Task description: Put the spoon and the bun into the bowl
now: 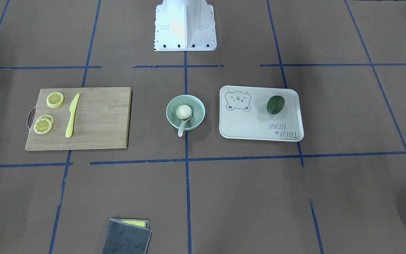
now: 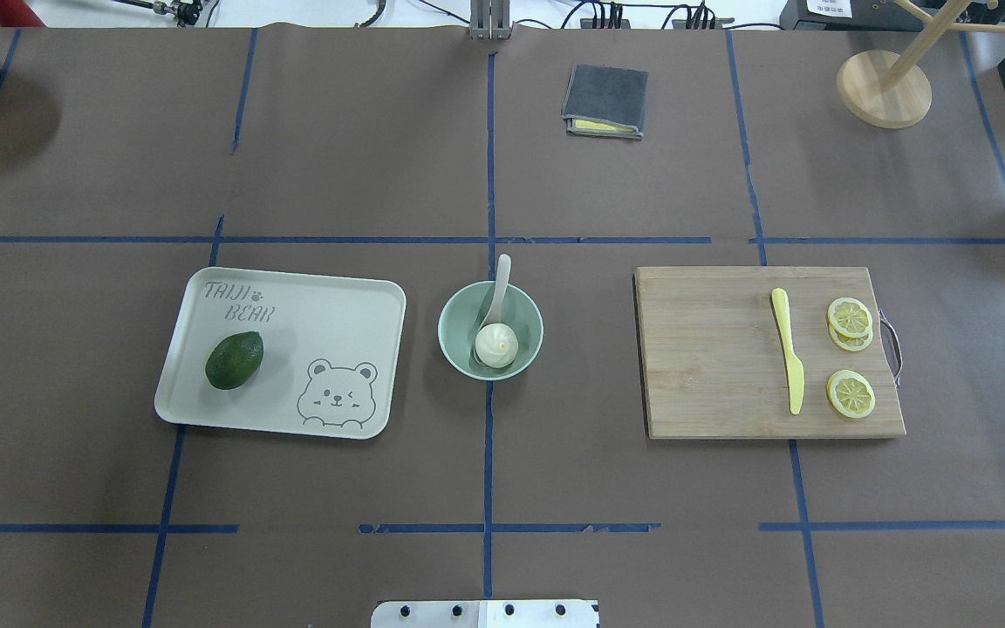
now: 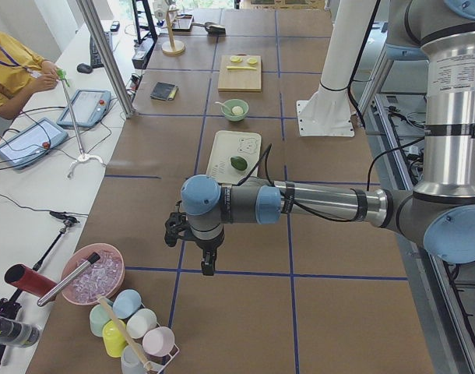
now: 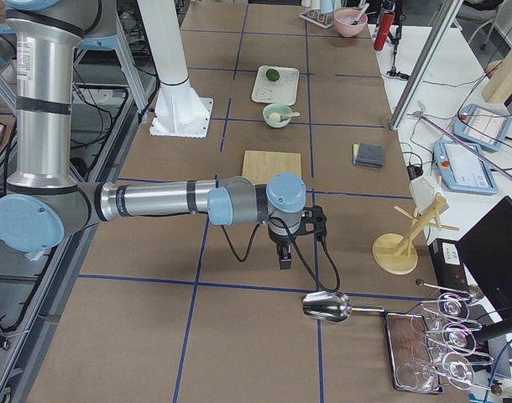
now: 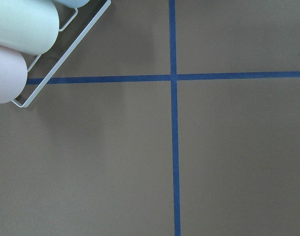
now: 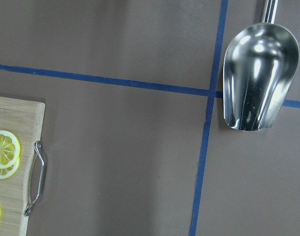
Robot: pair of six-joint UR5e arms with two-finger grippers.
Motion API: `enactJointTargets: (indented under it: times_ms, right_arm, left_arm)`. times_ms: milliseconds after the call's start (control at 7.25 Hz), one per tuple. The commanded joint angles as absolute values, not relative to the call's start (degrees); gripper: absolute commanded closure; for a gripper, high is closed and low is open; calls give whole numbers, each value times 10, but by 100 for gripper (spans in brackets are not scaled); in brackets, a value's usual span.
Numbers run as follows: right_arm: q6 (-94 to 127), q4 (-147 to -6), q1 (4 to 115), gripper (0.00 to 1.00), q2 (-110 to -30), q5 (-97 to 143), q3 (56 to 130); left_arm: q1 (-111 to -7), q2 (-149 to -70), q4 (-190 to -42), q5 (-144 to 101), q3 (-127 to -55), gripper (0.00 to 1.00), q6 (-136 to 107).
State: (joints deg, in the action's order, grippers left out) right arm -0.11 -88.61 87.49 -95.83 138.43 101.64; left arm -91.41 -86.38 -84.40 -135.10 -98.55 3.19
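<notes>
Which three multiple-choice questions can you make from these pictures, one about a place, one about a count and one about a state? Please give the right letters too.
1. Relative to the bowl, the bun is: A beside it; B inside it; C far from it.
2. Lemon slices on the cutting board: A one; B five; C three.
3. The spoon: A has its scoop in the bowl and its handle over the rim; B lies flat on the cutting board; C lies on the lemon slices.
Answers: 1 B, the overhead view shows the bun within the rim. 2 C, two slices overlap and one lies apart. 3 A, the handle sticks out past the rim.
</notes>
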Motion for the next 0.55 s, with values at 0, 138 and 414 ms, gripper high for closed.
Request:
enactJointTargets:
  times_ms: [0, 138, 414]
  right_arm:
    - [-4, -887, 885, 0, -959, 1385, 1017]
    - [-4, -887, 885, 0, -959, 1385, 1017]
    - [-4, -887, 887, 0, -956, 1384, 1018]
  left_arm:
    - [-914, -861, -846, -1352, -985, 0, 33]
    - [-914, -861, -860, -1352, -983, 0, 33]
    - [-915, -861, -860, -1352, -982, 0, 41]
